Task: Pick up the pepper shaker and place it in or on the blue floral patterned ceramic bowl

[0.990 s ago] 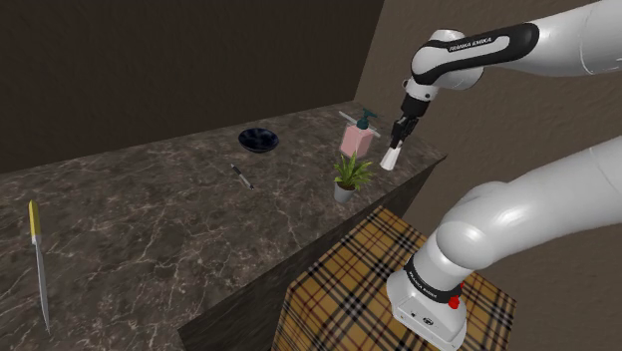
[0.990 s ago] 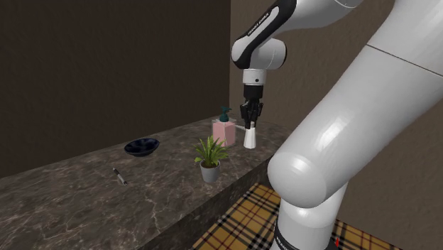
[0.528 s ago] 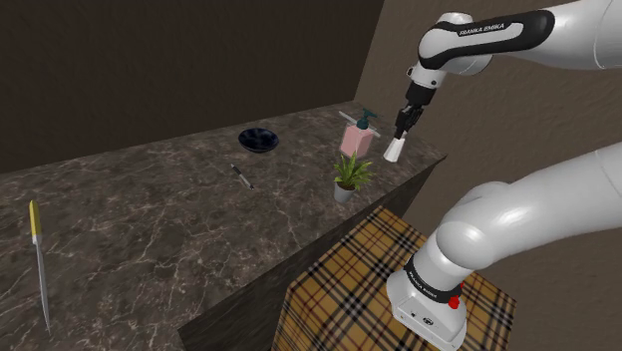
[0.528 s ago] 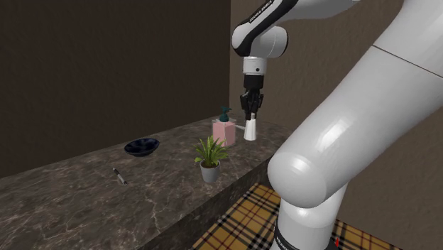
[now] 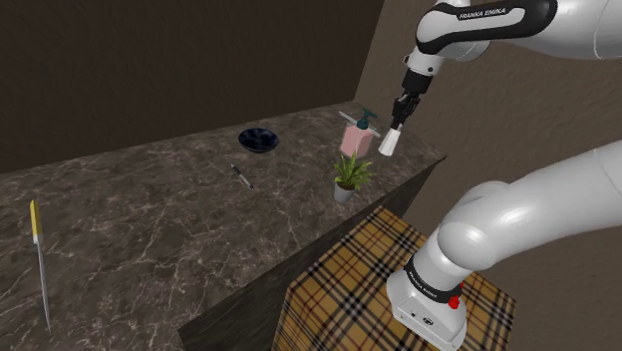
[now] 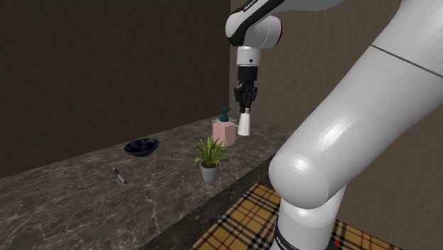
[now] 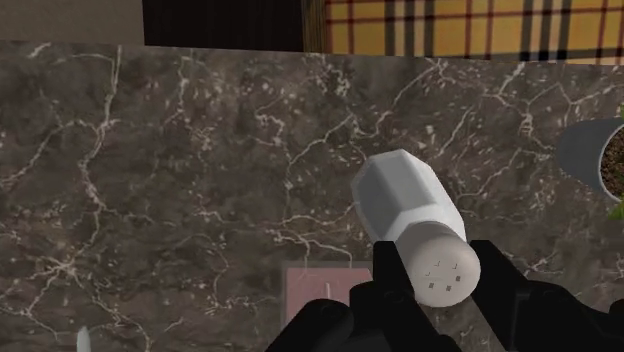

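White shaker (image 7: 408,210) hangs clasped by its cap between the closed fingers (image 7: 393,278) of the gripper (image 6: 245,106), higher above the marble counter (image 5: 150,209) than a second ago; pink dispenser (image 5: 355,142) lower, beside them.

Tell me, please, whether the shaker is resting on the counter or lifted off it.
Lifted: the shaker hangs clasped in the tool, its base clear of the counter.

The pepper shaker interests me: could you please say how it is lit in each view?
Shoulder view: pepper shaker bright against the dim counter. Second exterior view: equally bright, no glare. Wrist view: evenly lit, sharp, clasped by the gripper.
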You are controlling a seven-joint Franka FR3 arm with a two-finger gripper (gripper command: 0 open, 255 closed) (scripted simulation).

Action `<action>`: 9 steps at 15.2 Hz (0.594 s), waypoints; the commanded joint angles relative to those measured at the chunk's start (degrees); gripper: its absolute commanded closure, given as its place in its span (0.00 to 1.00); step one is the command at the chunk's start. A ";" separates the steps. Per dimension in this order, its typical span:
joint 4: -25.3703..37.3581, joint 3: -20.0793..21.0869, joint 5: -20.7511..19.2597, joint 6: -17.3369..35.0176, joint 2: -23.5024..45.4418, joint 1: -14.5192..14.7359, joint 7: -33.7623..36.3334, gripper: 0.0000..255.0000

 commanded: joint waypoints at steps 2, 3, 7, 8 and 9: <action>2.05 2.02 2.48 0.57 2.93 2.38 2.94 1.00; 2.88 2.66 3.28 0.69 3.97 3.14 3.86 1.00; 6.85 5.00 6.41 1.00 8.57 6.05 7.26 1.00; 8.00 5.53 7.17 1.02 9.81 6.74 8.04 1.00; 9.22 6.04 7.91 1.01 11.10 7.40 8.81 1.00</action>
